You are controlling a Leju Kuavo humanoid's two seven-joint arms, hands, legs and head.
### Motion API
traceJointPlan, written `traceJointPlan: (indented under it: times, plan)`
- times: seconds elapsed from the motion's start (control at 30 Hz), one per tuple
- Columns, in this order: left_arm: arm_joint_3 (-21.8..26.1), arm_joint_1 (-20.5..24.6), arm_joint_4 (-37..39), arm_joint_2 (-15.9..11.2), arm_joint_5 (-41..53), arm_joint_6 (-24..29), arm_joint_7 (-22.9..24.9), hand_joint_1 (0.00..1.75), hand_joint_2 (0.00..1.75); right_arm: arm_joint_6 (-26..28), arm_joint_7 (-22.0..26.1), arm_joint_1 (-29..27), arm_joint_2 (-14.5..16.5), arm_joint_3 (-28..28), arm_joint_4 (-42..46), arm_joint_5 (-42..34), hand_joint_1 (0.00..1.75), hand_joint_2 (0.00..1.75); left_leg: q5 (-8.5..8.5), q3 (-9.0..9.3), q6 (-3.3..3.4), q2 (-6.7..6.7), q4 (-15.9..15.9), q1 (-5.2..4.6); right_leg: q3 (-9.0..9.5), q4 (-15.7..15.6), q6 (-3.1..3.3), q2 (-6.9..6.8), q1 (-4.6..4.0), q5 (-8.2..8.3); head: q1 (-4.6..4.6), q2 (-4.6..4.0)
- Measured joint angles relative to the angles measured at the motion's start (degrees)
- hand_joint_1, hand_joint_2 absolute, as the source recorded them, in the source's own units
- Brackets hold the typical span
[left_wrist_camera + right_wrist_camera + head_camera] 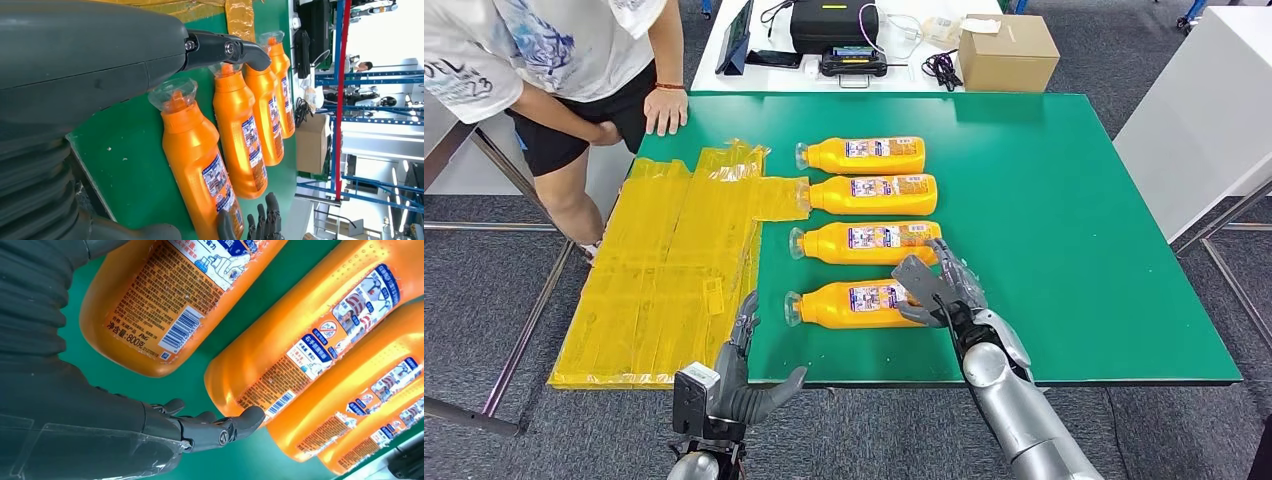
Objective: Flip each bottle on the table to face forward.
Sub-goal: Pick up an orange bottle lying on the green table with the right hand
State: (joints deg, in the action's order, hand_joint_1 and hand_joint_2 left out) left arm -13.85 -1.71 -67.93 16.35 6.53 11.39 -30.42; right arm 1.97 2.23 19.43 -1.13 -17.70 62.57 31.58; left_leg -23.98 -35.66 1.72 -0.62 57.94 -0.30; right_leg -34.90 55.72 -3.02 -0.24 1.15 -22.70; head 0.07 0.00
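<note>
Four orange bottles are lying on their sides in a column on the green table (1074, 200), long axes running left-right in the head view, capped necks pointing left toward the yellow sheeting (674, 270), bases pointing right. From far to near: the farthest bottle (864, 155), the second bottle (874, 194), the third bottle (869, 243) and the nearest bottle (849, 304). All four are lying parallel, just beside one another, with printed labels facing up.

The right hand (939, 290) is sitting at the base end of the nearest bottle, fingers spread and reaching over toward the base of the third bottle. In the right wrist view, one fingertip (252, 416) is appearing to touch the third bottle's base; nothing is enclosed in the hand.

The left hand (742, 375) is hovering at the near table edge, near the nearest bottle's neck, fingers apart and holding nothing.

A person (574, 70) is standing at the far left corner, one hand (665, 108) resting on the table. A cardboard box (1007, 52) is sitting on a white table beyond.
</note>
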Motion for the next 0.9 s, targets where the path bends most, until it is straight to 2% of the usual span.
traceJointPlan:
  times: [0.2,0.33,0.7,0.9]
  plan:
    - [0.13,0.01,0.02,0.00,0.06,-0.10,-0.01,0.00,1.75,-0.37,-0.01,0.26,-0.14,-0.13,-0.60,-0.32,0.00,1.75,0.01,0.00,0.00,0.00,0.00,0.00,0.01,0.00,0.00,0.00,0.00,0.00,0.00,0.00]
    - [0.17,0.17,0.37,0.02,0.33,-1.16,-0.10,0.00,1.75,-4.10,-0.02,2.23,-0.56,-1.62,-1.81,-1.89,0.00,1.75,0.01,0.01,0.00,0.02,0.00,0.00,0.01,0.01,0.00,0.01,0.00,0.01,0.00,0.00]
    - [0.27,1.95,4.12,0.18,-1.72,-3.12,-1.50,0.00,1.75,-18.39,0.13,15.41,-4.39,-11.35,-11.15,-8.76,0.00,1.75,0.05,0.01,0.03,0.01,0.03,-0.01,0.02,0.01,-0.03,0.01,0.01,0.04,0.00,0.00]
    - [0.51,2.96,6.51,0.54,-2.57,-3.74,-2.23,0.00,1.75,-21.69,-0.48,20.37,-6.32,-17.51,-14.09,-11.42,0.00,1.75,0.05,0.00,0.03,0.00,0.03,-0.01,0.01,0.01,-0.03,0.00,0.00,0.04,-0.01,0.00]
